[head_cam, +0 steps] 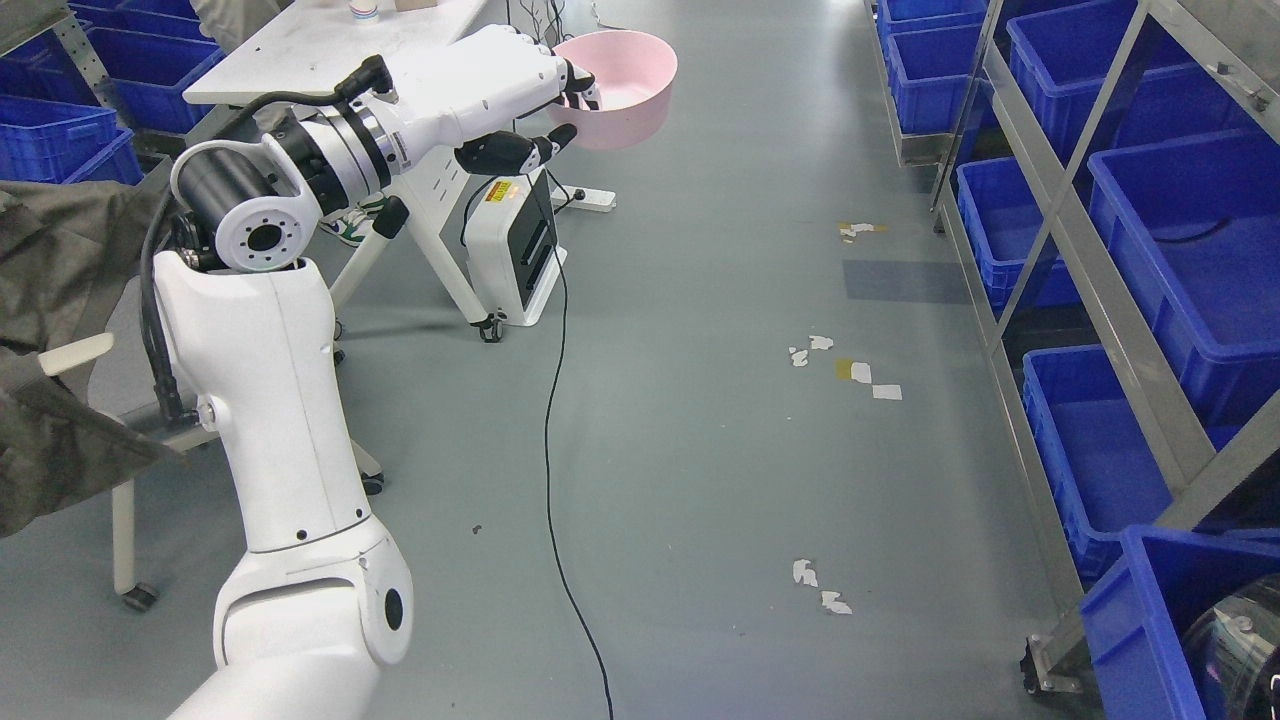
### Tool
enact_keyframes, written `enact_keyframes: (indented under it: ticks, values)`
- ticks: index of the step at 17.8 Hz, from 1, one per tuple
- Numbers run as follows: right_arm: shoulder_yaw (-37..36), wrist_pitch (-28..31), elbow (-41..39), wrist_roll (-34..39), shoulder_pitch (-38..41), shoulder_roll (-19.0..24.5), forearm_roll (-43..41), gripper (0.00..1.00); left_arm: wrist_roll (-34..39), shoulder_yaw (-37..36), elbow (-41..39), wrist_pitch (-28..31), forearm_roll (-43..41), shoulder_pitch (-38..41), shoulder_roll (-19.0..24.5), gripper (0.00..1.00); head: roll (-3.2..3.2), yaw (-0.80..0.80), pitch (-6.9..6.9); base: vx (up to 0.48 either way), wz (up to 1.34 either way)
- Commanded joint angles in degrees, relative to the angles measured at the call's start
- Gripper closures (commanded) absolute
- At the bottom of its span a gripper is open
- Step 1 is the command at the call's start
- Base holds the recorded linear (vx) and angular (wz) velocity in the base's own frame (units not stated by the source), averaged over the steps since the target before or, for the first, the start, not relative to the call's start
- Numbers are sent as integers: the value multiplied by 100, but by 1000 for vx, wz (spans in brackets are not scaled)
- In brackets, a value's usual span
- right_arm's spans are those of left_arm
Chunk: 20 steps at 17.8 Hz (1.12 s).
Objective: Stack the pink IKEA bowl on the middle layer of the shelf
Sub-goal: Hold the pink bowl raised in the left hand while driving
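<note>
Held out at upper centre of frame, pink bowl (622,85) pinched by the rim in left hand (540,105), clear of white table (300,70), ready for carrying toward shelf (1090,280) at right.

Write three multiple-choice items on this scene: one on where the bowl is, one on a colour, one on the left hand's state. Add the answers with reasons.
1. Where is the bowl?
A. On the shelf
B. In the air over the floor, in the left hand
C. On the white table

2. What colour are the bins on the shelf?
A. Blue
B. Green
C. Red

3. What state is the left hand in?
A. Open, holding nothing
B. Curled, holding nothing
C. Shut on the bowl's rim

Answers:
1. B: the bowl hangs from the left hand beyond the table edge, with grey floor beneath and the shelf far to the right.
2. A: every bin in the rack at right is blue.
3. C: the fingers reach over the near rim and the thumb sits under it.
</note>
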Motion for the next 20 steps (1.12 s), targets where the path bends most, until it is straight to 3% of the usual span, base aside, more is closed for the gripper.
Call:
enact_keyframes:
  ticks: [1, 20]
  values:
    - [1, 2, -100, -2, 131, -100, 1, 0, 3, -2, -9, 2, 1, -14, 96, 100, 0, 0, 0, 200, 1]
    - [1, 2, -100, -2, 131, -100, 1, 0, 38, -11, -53, 2, 203, -14, 96, 99, 0, 0, 1, 325, -68]
